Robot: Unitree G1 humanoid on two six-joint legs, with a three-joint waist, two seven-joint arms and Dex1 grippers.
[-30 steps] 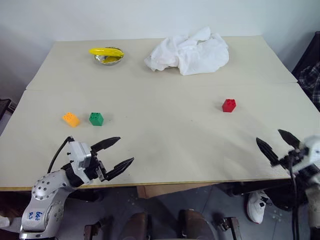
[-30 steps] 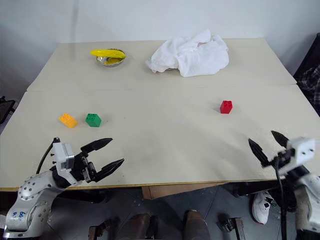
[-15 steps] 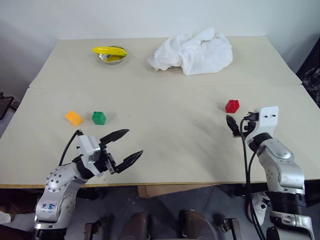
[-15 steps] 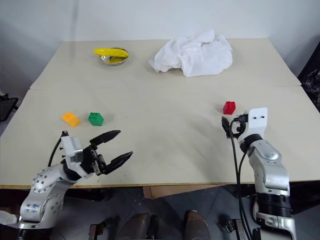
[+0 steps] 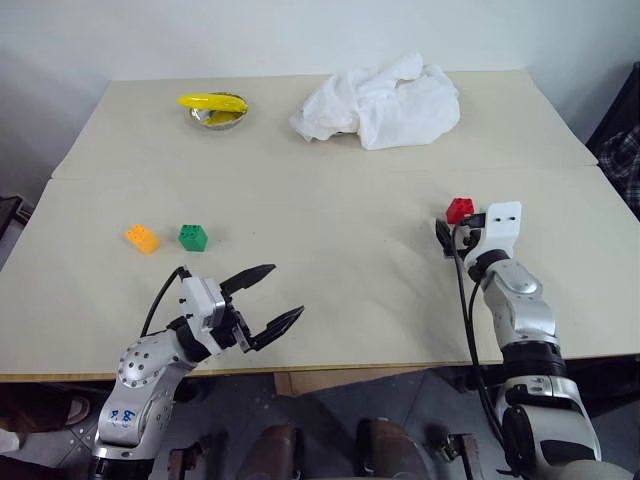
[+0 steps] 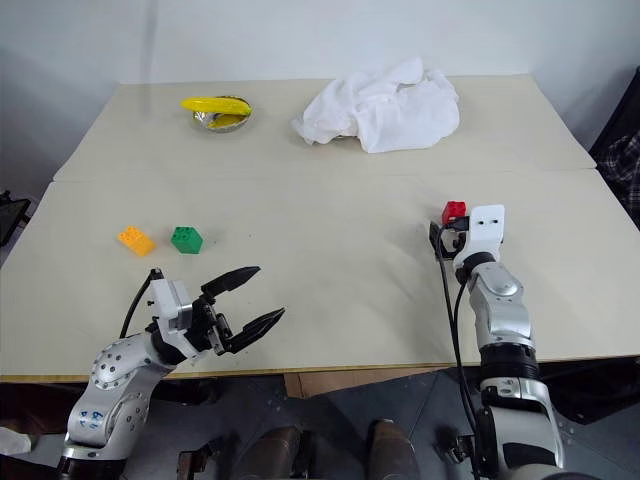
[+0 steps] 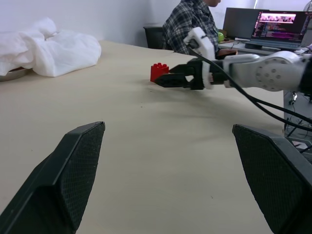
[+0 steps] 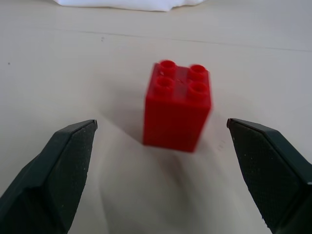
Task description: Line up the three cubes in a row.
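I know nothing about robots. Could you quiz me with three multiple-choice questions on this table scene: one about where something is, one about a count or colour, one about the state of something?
1. Where is the red cube?
A. beside the green cube
B. just ahead of the right end effector
C. under the cloth

2. How many cubes lie near the table's left side?
A. none
B. two
C. three

3. How does the right end effector stand?
A. open, with the red cube ahead between its fingers, untouched
B. shut on the red cube
C. shut on the cloth

Answers:
1. B: the right wrist view has the cube standing just beyond the spread fingers.
2. B: the orange cube and green cube sit side by side there, far from the red one.
3. A: bare table shows on both sides of the cube, between it and each finger.
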